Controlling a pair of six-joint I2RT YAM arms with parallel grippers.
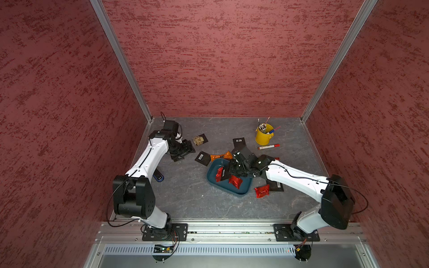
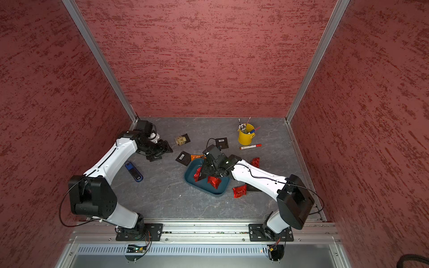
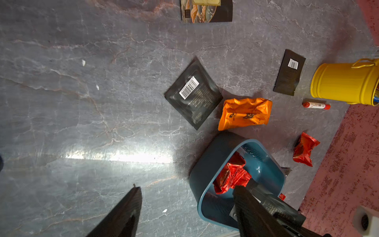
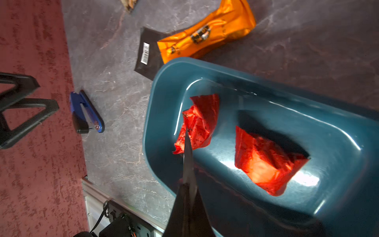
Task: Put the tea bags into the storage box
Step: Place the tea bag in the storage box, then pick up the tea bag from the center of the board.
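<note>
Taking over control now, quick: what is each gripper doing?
Left gripper: open, empty.
Right gripper: shut on a black tea bag above the storage box.

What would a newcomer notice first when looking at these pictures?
The eye goes first to the dark teal storage box near the middle of the scene, with two shiny red foil tea bags inside it. Directly above it the right gripper is shut on a flat black tea bag. Next come the orange tea bag lying just beyond the box and the yellow cup of pens farther back.
</note>
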